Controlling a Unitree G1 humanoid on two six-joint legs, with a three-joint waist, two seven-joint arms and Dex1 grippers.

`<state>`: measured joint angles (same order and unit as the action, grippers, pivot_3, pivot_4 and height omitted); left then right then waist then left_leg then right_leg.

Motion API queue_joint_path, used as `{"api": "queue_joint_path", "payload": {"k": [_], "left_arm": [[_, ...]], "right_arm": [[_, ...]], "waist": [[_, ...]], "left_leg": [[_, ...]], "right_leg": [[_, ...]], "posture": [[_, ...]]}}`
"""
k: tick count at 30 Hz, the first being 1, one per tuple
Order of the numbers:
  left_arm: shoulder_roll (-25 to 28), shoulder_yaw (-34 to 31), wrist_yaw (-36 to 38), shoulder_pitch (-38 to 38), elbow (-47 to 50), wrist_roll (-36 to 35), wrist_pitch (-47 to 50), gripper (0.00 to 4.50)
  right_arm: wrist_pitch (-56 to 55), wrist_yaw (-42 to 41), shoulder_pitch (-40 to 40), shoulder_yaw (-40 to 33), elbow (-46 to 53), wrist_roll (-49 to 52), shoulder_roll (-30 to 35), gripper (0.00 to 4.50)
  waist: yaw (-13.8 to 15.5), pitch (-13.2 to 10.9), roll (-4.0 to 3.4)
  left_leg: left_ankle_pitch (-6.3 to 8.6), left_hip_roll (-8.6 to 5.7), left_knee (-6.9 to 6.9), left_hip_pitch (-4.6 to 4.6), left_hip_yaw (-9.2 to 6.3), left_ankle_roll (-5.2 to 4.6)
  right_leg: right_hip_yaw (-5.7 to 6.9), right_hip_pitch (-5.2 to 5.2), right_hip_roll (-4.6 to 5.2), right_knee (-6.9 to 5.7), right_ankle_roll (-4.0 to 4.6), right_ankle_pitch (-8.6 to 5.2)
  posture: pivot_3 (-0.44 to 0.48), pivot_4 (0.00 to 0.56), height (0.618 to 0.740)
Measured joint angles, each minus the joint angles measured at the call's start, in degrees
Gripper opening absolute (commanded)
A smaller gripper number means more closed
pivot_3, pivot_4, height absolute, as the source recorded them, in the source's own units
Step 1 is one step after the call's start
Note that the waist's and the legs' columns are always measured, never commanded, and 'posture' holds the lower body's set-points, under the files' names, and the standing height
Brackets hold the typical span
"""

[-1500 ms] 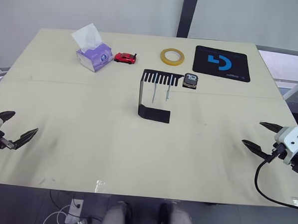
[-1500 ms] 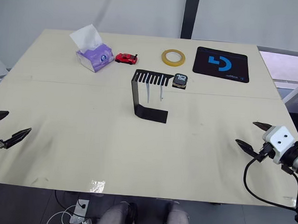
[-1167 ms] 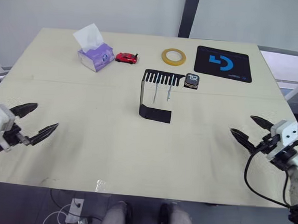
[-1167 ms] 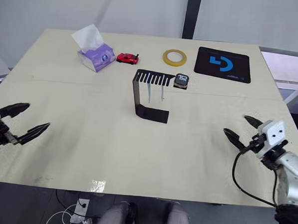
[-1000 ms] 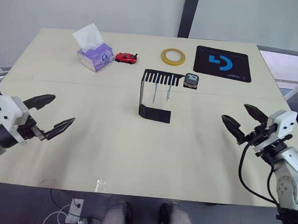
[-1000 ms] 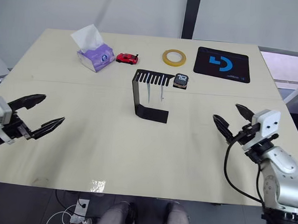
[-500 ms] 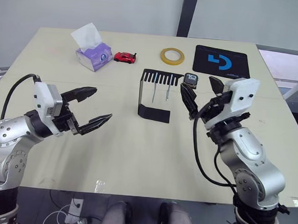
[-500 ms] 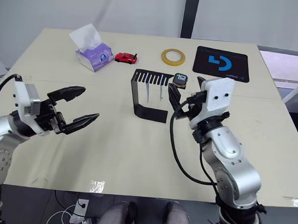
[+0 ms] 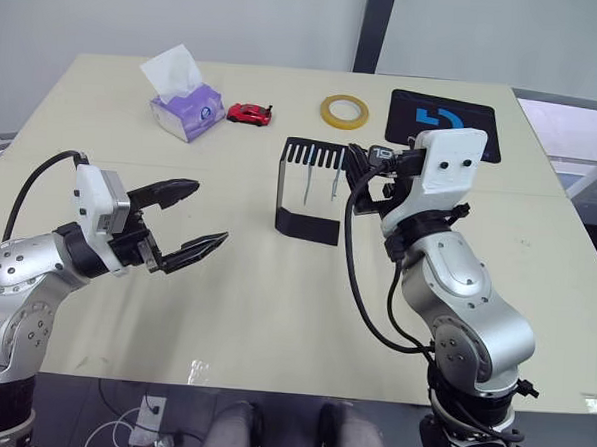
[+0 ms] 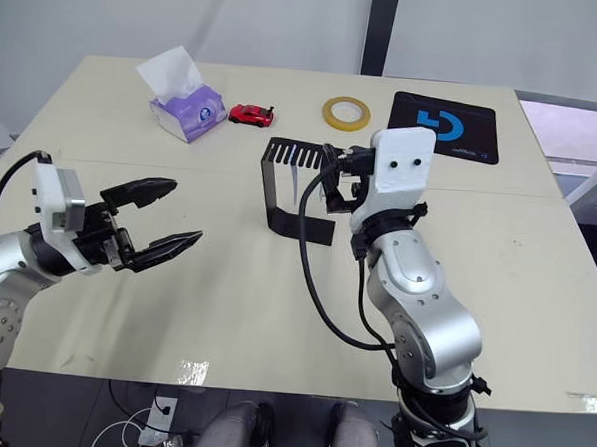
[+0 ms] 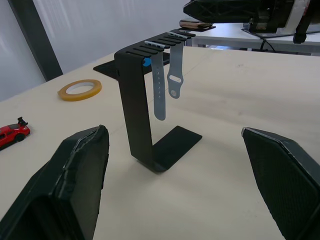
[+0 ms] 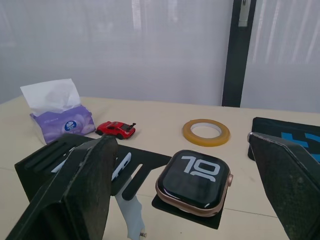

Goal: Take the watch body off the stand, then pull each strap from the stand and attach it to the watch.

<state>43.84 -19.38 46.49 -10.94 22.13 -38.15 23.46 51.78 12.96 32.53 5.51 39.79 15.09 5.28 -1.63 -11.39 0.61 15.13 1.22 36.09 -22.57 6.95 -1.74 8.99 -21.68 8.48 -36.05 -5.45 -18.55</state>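
The black stand (image 9: 298, 191) is upright mid-table, with two pale blue-grey straps (image 9: 308, 187) hanging from its slotted top plate. In the right wrist view the watch body (image 12: 196, 184) lies flat on the end of that plate, its screen showing light digits. My right gripper (image 9: 366, 175) is open at the plate's end. Its fingers (image 12: 75, 192) are spread wide either side of the watch body, which they do not touch. Left of the stand, my left gripper (image 9: 210, 212) hovers open over the table and points at the stand (image 11: 145, 117) and straps (image 11: 159, 92).
Along the far edge are a purple tissue box (image 9: 184, 110), a red toy car (image 9: 249, 113), a yellow tape roll (image 9: 343, 111) and a black mouse pad (image 9: 424, 118) with a blue logo. Bare tabletop (image 9: 275, 292) lies in front of the stand.
Both arms have swung in from the table's front corners. The right gripper has reached the stand's top plate beside the watch body. The left gripper has risen and come toward the stand.
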Motion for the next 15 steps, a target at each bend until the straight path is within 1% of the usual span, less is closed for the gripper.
{"api": "queue_joint_path", "payload": {"k": [4,7,10,12,15], "left_arm": [[0.43,-0.46,0.01,0.19,0.89,-0.95,1.37,4.50],[1.92,-1.22,0.41,0.64,1.99,-1.57,2.67,4.50],[2.59,-2.18,0.62,0.88,2.26,-2.24,4.00,4.50],[2.89,-2.24,0.62,0.93,2.35,-2.41,4.63,4.50],[3.49,-2.28,0.63,1.05,2.57,-2.89,5.49,4.50]], "right_arm": [[1.07,1.44,0.57,0.63,-1.33,-2.36,-2.43,4.44],[1.20,3.10,0.69,1.07,-2.49,-4.95,-5.06,4.44],[1.18,4.25,0.82,1.82,-3.47,-7.12,-7.05,4.44],[0.82,4.47,0.82,2.34,-3.81,-8.06,-7.91,4.44],[0.12,4.95,0.82,3.29,-4.10,-9.98,-8.62,4.44]], "waist": [[-0.07,0.00,0.00],[-0.11,0.00,0.00],[-0.13,0.00,0.00],[-0.13,0.01,0.02],[-0.18,0.01,0.02]], "left_leg": [[0.00,0.01,-0.01,-0.01,0.00,0.00],[-0.03,0.02,-0.02,-0.08,0.00,0.05],[-0.07,0.01,0.01,-0.35,0.00,0.06],[-0.14,-0.04,0.06,-0.69,0.03,0.06],[-0.18,-0.05,0.05,-0.71,0.04,0.08]], "right_leg": [[-0.01,-0.02,0.01,0.00,0.00,0.00],[-0.02,-0.13,0.00,-0.01,0.00,0.00],[-0.03,-0.41,-0.03,-0.09,0.01,0.01],[-0.09,-0.81,-0.02,-0.35,0.02,0.01],[-0.10,-0.86,-0.03,-0.41,0.02,0.01]], "posture": [[0.000,0.150,0.740],[0.000,0.150,0.740],[0.000,0.150,0.740],[0.000,0.150,0.740],[0.000,0.150,0.740]]}}
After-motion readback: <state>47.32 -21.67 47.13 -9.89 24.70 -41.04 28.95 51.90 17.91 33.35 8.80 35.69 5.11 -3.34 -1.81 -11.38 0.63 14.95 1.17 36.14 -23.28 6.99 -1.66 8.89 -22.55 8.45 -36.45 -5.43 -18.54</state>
